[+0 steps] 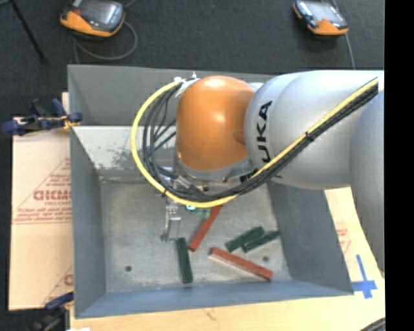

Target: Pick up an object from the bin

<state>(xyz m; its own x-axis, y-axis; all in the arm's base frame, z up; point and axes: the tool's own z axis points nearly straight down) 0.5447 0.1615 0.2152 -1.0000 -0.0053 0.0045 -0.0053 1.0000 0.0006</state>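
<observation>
The pincer [171,236] hangs below the orange cover [210,123] on the arm's wrist, low over the middle of the bin's floor [129,220]. It points down at bare grey metal. Whether it is wide or narrow cannot be told from this angle.

The nearest thing is a dark green stick [185,260]. It lies almost straight toward the bin's lower edge, and its upper end is just beside the pincer's tip, on the right. I cannot tell whether the two touch. A red stick [204,229] lies tilted just right of the pincer, with its lower end near the top of the green stick. Further toward the bin's right wall, two short dark green pieces [252,239] lie side by side. Below them a longer pale red stick [240,264] lies slanting toward the lower right corner. All of these are apart from the pincer.

The bin [84,213] is grey metal with sloping walls, and its floor is scuffed and speckled. The arm [310,129] is thick and silver-grey and comes in from the right. A loop of yellow and black cables [139,129] hangs round the wrist.

Beyond the bin's far edge is a dark floor [213,32]. Two orange and black devices [94,16] with thin cords lie on it.

Black letters on the arm read "KUKA" [262,126].
</observation>
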